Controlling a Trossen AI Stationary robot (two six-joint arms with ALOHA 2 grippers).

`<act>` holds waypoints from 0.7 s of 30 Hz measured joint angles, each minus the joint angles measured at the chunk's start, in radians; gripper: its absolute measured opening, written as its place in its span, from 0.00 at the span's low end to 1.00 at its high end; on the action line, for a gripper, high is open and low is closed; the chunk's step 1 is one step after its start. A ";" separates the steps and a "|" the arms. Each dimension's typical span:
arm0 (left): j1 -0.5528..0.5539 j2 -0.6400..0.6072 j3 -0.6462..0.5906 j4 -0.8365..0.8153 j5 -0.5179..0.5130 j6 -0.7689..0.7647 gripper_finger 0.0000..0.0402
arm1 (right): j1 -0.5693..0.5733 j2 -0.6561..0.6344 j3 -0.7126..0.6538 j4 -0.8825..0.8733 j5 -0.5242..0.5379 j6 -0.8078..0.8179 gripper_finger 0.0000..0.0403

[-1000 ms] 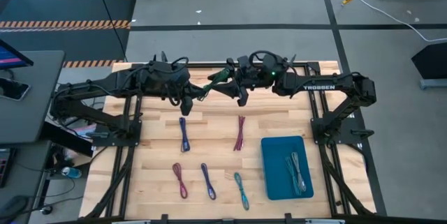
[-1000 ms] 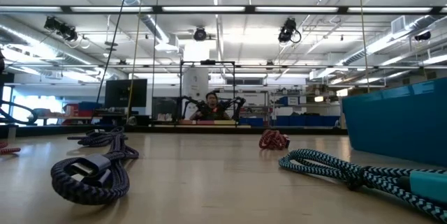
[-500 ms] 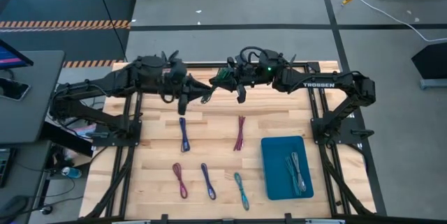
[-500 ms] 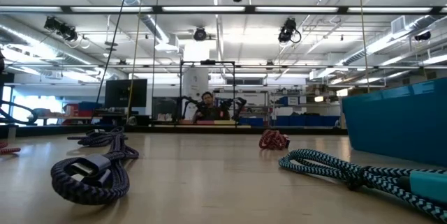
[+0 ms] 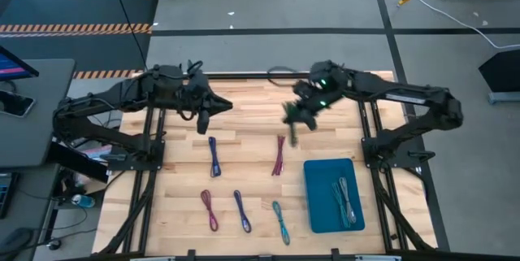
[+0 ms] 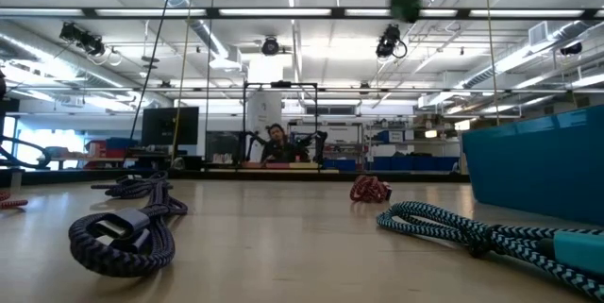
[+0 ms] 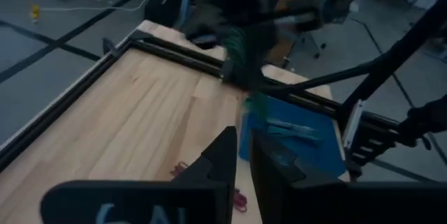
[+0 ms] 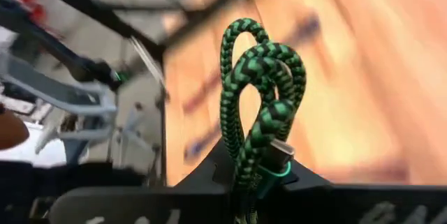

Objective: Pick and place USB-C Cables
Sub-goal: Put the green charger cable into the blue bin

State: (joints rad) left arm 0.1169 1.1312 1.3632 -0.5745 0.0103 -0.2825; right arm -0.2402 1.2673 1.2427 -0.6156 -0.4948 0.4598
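Progress: partway. Blue tray (image 5: 313, 212) at counter's right-front holds 2 cables (image 5: 344, 200), greyish/teal, lying side by side inside it.

R gripper (image 5: 291, 123) up in the air over counter centre-back, between back edge and tray. Jaws clamped on green cable (image 8: 260, 123), a folded black-and-green braid w/ silver plug end showing in R wrist view. Same bundle blurs at the top of low view. Judged: in transit to tray, drop not yet made.

L gripper (image 5: 203, 119) over left-back of counter; jaws near-closed in L wrist view, nothing between them. Looks idle.

Left on the wooden counter (image 5: 244, 163), 5 bundles:
- blue cable (image 5: 214, 156), mid-left
- maroon cable (image 5: 279, 154), centre, just below R gripper
- purple cable (image 5: 210, 210), front left
- 2nd blue cable (image 5: 242, 210), beside it
- teal cable (image 5: 280, 221), front, nearest the tray

Tally, as judged: 2 placed, 1 in hand, 5 to go.
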 joint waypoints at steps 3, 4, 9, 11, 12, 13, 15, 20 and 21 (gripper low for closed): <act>0.000 0.000 0.000 0.006 -0.002 0.011 0.11 | 0.086 -0.067 0.000 -0.206 0.080 0.138 0.05; 0.000 0.000 0.000 0.006 -0.002 0.019 0.11 | 0.123 -0.084 0.000 -0.264 0.107 0.204 0.05; 0.000 0.000 0.000 0.014 -0.005 0.033 0.11 | 0.347 -0.124 0.000 -0.388 0.222 0.537 0.05; 0.000 0.000 0.000 0.013 -0.010 0.040 0.11 | 0.435 -0.122 0.000 -0.375 0.261 0.659 0.05; 0.000 0.000 0.000 0.013 -0.010 0.043 0.11 | 0.479 -0.113 0.000 -0.366 0.284 0.714 0.05; 0.000 0.000 0.000 0.013 -0.010 0.043 0.11 | 0.519 -0.106 0.000 -0.356 0.309 0.768 0.05; 0.000 0.000 0.000 0.013 -0.010 0.052 0.11 | 0.592 -0.077 0.000 -0.350 0.353 0.872 0.05; 0.000 0.000 0.000 0.018 -0.010 0.068 0.11 | 0.726 0.031 -0.001 -0.350 0.399 1.116 0.05; 0.000 0.000 0.000 0.018 -0.010 0.073 0.11 | 0.745 0.058 -0.001 -0.350 0.397 1.153 0.05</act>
State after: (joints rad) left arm 0.1169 1.1313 1.3636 -0.5564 -0.0002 -0.2091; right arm 0.5051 1.3258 1.2419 -0.9657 -0.0977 1.6130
